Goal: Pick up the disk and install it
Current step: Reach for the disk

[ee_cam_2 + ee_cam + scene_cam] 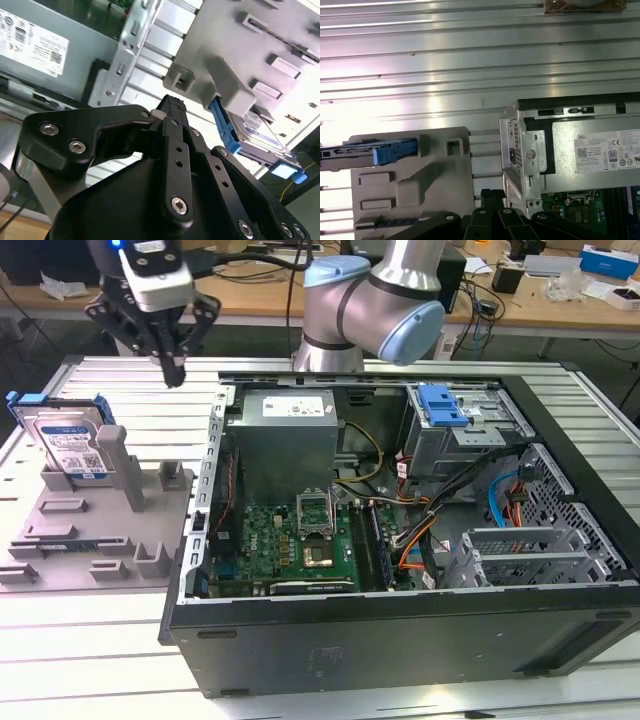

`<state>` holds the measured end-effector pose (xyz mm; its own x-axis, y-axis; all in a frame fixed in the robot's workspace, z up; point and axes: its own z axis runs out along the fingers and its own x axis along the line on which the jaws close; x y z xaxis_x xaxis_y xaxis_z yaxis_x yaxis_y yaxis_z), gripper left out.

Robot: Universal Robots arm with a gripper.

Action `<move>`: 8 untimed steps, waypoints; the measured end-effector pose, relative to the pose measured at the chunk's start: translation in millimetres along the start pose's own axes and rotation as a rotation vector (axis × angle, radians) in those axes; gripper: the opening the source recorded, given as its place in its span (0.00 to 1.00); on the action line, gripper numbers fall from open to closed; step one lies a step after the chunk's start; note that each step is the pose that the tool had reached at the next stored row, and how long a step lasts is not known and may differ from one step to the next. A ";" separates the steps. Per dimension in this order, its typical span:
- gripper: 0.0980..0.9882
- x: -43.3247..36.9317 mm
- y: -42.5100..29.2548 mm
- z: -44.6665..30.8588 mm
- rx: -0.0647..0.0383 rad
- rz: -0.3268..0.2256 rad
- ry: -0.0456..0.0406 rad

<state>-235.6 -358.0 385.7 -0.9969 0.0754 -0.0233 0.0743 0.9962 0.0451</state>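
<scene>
The disk (68, 443) stands upright in a grey holder (95, 515) on the exterior view's left, a silver drive with a white-and-blue label and a blue rail. My gripper (173, 368) hangs above the ribbed metal table (150, 410), to the right of the disk and beyond it, between holder and computer case. Its fingers are pressed together, shut on nothing. The second wrist view has the closed fingertips (172, 106) with the disk (257, 132) beyond the holder. In the first wrist view the disk (375, 150) is edge-on and the gripper (492, 194) is apart from it.
An open computer case (400, 630) fills the exterior view's right, with a grey power supply (285, 435), a green motherboard (290, 540), cables and a drive cage with a blue latch (443, 405). The arm's base (370, 310) stands behind it. A cluttered bench (560, 285) runs along the back.
</scene>
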 end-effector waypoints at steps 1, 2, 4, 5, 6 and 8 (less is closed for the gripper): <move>0.01 8.6 2.6 0.7 0.000 0.000 0.0000; 0.01 15.4 4.7 1.3 0.000 0.000 0.0000; 0.01 30.3 9.5 2.6 0.000 0.000 0.0000; 0.01 34.4 10.9 2.9 0.000 0.000 0.0000; 0.01 40.5 12.9 3.5 0.000 0.000 -0.0001; 0.01 49.2 15.6 4.1 0.000 0.000 0.0001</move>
<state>-283.4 -338.6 381.1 -0.9969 0.0751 -0.0232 0.0740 0.9962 0.0450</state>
